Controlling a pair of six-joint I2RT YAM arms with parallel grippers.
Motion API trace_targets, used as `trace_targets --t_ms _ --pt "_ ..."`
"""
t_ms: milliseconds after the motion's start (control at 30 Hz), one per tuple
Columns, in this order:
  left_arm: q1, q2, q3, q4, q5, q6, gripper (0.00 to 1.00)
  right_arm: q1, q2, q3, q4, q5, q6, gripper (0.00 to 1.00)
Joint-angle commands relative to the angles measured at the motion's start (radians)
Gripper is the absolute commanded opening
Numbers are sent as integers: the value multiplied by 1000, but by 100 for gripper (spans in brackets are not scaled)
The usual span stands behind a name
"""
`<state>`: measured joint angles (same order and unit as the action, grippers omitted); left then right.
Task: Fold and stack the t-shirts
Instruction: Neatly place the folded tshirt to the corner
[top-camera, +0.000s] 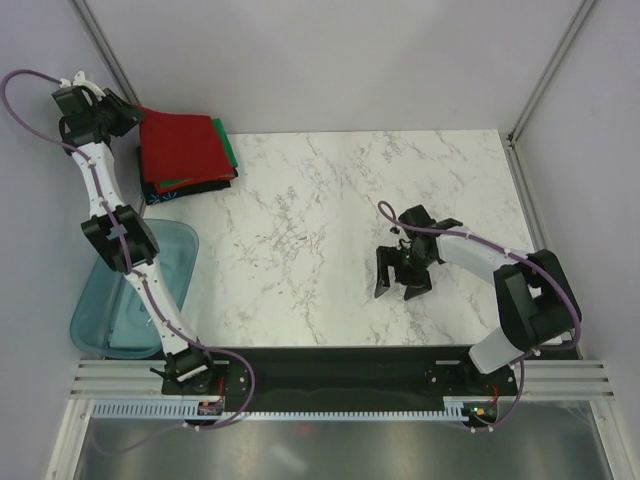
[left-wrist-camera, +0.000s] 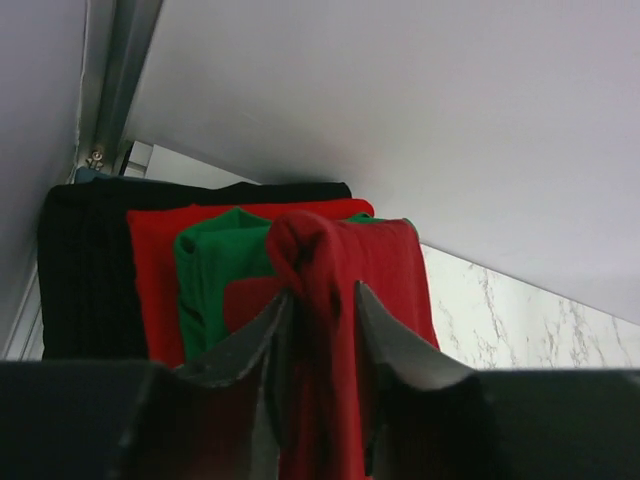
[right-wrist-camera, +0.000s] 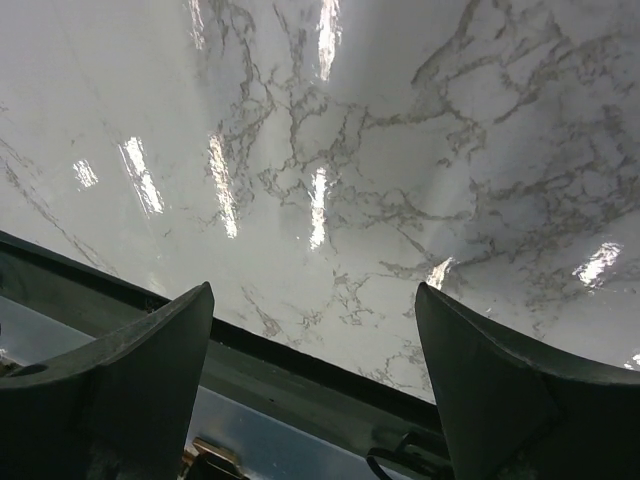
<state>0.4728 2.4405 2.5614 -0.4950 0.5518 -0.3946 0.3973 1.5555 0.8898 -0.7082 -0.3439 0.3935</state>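
A stack of folded t-shirts lies at the table's back left corner. The dark red shirt (top-camera: 180, 145) is on top, with a green edge (top-camera: 228, 148) and a black shirt (top-camera: 195, 186) under it. My left gripper (top-camera: 128, 115) is at the stack's left edge. In the left wrist view it (left-wrist-camera: 320, 310) is shut on a bunched fold of the dark red shirt (left-wrist-camera: 370, 260), with the green shirt (left-wrist-camera: 215, 265), bright red shirt (left-wrist-camera: 150, 270) and black shirt (left-wrist-camera: 85, 270) beyond. My right gripper (top-camera: 402, 280) is open and empty above the marble table; the right wrist view (right-wrist-camera: 313, 300) shows marble and the table's dark front edge between its fingers.
A translucent teal plastic tub (top-camera: 110, 310) sits on the table's front left corner, partly under the left arm. White walls and a metal post (left-wrist-camera: 105, 90) close the back left corner behind the stack. The table's dark front edge (right-wrist-camera: 300, 370) lies below the right gripper.
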Motion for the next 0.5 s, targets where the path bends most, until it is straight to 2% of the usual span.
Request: trace_targets --t_ms 0,100,133,167,200,233,300,467 --pt "24 20 54 44 4 -44 37 31 24 64 32 -14 21 89" --pt "26 6 49 26 2 -59 57 58 34 80 38 -7 31 89" --pt "26 0 48 19 -7 -61 72 63 32 81 38 -6 34 90" --pt "24 -4 39 12 -13 -61 81 69 29 80 41 -4 38 89" --pt "24 -21 34 1 -18 -61 86 78 17 74 41 -3 41 90" --pt "23 -31 28 -11 -32 -62 97 83 9 69 44 0 45 89" --pt "21 -72 10 -36 -71 -52 100 89 -18 54 44 2 48 89" --pt "4 -201 -136 -96 -332 -47 100 92 -93 28 39 -3 53 90"
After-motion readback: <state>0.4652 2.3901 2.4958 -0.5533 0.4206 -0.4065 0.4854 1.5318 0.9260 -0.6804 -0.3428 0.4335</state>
